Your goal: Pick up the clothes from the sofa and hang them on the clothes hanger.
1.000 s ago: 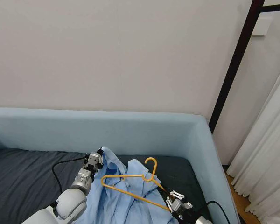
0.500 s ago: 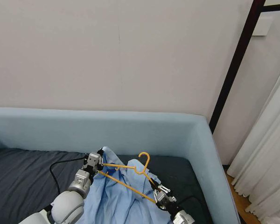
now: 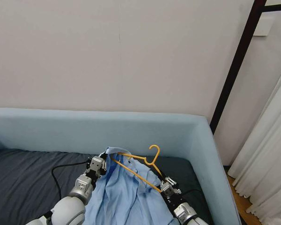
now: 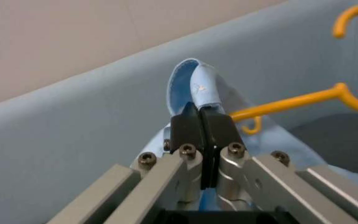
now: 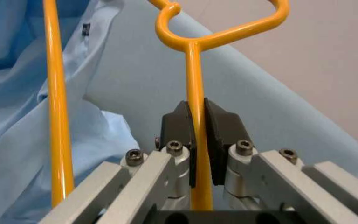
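Since one second ago, brought the right end effector [image 3: 169, 185] up from the lower edge of the head view and closer to the sofa backrest [image 3: 131, 131], still clamped on the wire of the hanger [image 3: 133, 157]. Carried the hanger along: first a little toward the left, then higher, with the hook now standing higher against the backrest. Slid the far end of the hanger in under the collar [image 3: 113, 151] of the shirt [image 3: 126, 197], just beside the left end effector [image 3: 99, 163]; before, lay on top of the cloth. Raised the collar a little, and draped it over the upper wire.
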You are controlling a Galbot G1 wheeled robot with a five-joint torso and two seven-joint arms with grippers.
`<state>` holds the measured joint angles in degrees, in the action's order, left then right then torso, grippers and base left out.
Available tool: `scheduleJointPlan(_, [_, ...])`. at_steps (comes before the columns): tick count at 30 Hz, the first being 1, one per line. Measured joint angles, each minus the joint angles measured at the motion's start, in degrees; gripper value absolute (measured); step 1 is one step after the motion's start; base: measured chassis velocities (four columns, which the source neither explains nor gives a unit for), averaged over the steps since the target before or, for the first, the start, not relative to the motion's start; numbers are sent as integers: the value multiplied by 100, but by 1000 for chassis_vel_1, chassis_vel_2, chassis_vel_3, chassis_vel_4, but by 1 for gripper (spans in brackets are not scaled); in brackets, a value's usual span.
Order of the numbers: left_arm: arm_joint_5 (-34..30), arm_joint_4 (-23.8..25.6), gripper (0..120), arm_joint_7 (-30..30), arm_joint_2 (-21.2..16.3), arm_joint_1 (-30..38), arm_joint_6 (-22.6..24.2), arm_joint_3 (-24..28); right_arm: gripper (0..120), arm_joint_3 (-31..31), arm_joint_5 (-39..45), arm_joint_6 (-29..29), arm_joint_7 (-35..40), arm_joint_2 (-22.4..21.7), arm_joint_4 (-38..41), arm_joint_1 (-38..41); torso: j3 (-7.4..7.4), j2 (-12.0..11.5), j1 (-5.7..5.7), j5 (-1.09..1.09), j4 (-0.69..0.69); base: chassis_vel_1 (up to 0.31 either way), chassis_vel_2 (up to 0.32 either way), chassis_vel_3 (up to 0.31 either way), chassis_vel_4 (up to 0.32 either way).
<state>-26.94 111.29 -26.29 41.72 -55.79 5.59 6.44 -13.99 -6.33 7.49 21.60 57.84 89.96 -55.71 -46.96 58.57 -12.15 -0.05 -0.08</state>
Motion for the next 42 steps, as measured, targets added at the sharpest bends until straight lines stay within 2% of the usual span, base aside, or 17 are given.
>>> scheduleJointPlan(4, [155, -98, 0, -3, 208, 211, 85, 330, 4, -64, -88, 3, 38, 81, -26, 73, 0, 0, 0, 0, 0, 0, 0, 0, 0])
scheduleJointPlan(11, [131, -328, 0, 9, 194, 278, -3, 181, 4, -19, -522, 377, -102, 4, -95, -47, 0, 0, 0, 0, 0, 0, 0, 0, 0])
scheduleJointPlan(21, [137, -55, 0, 157, 269, 356, -378, 547, 4, -236, -357, 339, -82, 21, -196, 207, 0, 0, 0, 0, -1, 0, 0, 0, 0])
scheduleJointPlan(26, [283, 198, 0, 203, 128, -8, -442, 389, 4, -79, -208, 228, -8, -60, -175, 260, 0, 0, 0, 1, 1, 0, 0, 0, 0])
scheduleJointPlan(30, [447, 342, 0, 190, 161, -315, -460, 260, 4, 36, -111, 181, 5, -139, -212, 330, 0, 0, 0, 0, 2, 0, 0, 0, 0])
scheduleJointPlan(42, [717, 260, 0, 100, 461, -215, -364, 774, 4, 107, -144, 33, 68, -176, 62, 231, 0, 0, 0, 1, -1, 0, 0, 0, 0])
